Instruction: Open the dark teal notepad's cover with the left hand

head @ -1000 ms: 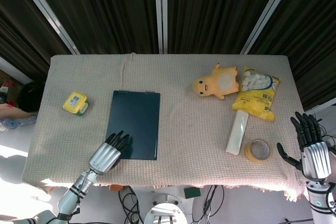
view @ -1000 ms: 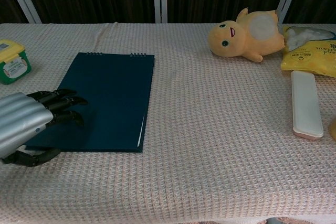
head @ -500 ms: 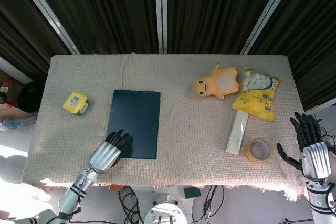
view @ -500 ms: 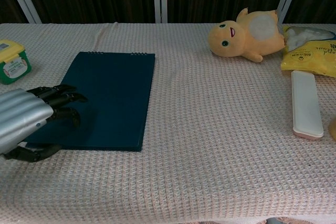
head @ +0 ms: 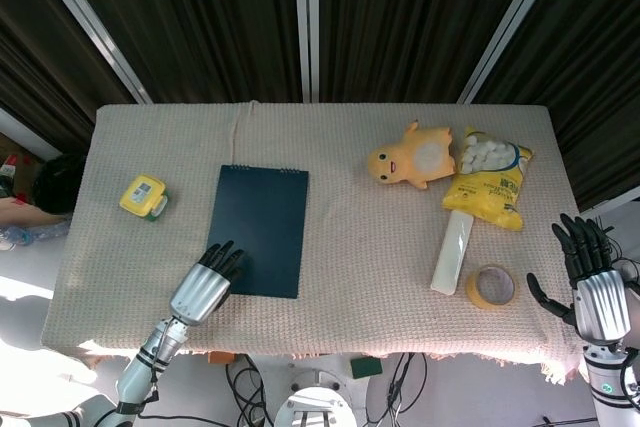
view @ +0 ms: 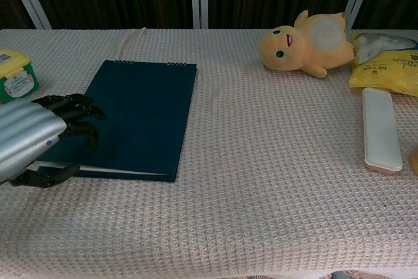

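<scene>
At the table's near left edge, the left hand [view: 29, 145] pinches the near left corner of the dark teal notepad [view: 130, 117], its cover barely lifted so white pages show; nearly the whole opening looks left to do. The right hand [head: 590, 282] hangs off the near right corner, fingers spread and holding nothing. One notepad, two hands

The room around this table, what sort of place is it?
Probably a robot test bench, not a home: dark curtains behind, a cloth-covered table holding unrelated props like a plush dinosaur and tape roll, and cables hanging underneath.
</scene>
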Controlling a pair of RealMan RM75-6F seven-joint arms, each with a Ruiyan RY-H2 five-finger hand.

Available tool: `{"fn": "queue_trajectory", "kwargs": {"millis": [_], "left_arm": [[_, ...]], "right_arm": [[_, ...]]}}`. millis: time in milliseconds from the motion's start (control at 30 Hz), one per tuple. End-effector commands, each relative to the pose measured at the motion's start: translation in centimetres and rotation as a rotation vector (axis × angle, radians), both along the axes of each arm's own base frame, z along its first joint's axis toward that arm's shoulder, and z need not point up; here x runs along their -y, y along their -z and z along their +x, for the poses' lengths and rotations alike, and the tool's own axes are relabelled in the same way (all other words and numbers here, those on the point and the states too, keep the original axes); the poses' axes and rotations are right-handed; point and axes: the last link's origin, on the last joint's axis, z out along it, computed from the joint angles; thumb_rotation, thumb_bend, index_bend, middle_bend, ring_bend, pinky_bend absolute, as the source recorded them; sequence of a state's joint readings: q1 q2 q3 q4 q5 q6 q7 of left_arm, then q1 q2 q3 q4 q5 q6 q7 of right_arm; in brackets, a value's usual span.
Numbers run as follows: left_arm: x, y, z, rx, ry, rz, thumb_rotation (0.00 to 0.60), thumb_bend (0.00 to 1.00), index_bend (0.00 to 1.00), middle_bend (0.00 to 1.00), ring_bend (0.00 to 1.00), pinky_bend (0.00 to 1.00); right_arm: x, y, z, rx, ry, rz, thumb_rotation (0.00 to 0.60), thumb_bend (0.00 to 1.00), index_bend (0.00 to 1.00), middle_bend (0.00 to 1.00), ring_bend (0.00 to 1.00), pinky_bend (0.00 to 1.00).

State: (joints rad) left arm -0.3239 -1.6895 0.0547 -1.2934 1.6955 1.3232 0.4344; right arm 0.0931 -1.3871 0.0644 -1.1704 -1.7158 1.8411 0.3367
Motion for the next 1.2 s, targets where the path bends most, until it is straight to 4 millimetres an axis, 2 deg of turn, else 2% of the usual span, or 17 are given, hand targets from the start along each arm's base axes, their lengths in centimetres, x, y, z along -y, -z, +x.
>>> {"fn": "queue_trajectory", "kwargs": {"millis": [33,300,700,833,1200], "left_arm": [[-0.2,0.0,-0.1,-0.004,0.001,0.014,0.600,0.35,0.48,0.23,0.12,0.23],[-1.0,0.2,-0.4,-0.024,-0.008,0.054,0.600,0.37,0.53,0.29,0.14,0.24],[-1.0,-0.2,0.1,0.058,0.041,0.064,0.600,0.42,0.72,0.48,0.27,0.36],[0.3,-1.2,0.5,0.121,0.017,0.017,0.600,0.43,0.76,0.51,0.29,0.38],[5.7,-6.9,0.7,0.181,-0.051,-0.059,0.600,0.46,0.76,0.52,0.30,0.38]], "right_arm": [[0.0,0.0,0.0,-0.001,0.000,0.000,0.600,0.33,0.00,0.00,0.00,0.00],[0.0,-0.1,-0.1,-0.002,0.002,-0.002,0.600,0.33,0.00,0.00,0.00,0.00],[0.0,-0.2,-0.2,0.001,0.005,-0.005,0.600,0.33,0.00,0.00,0.00,0.00],[0.0,-0.4,-0.3,0.002,0.004,-0.011,0.600,0.33,0.00,0.00,0.00,0.00],[-0.2,-0.3,-0.2,0.009,-0.006,-0.010,0.600,0.33,0.00,0.00,0.00,0.00]]}}
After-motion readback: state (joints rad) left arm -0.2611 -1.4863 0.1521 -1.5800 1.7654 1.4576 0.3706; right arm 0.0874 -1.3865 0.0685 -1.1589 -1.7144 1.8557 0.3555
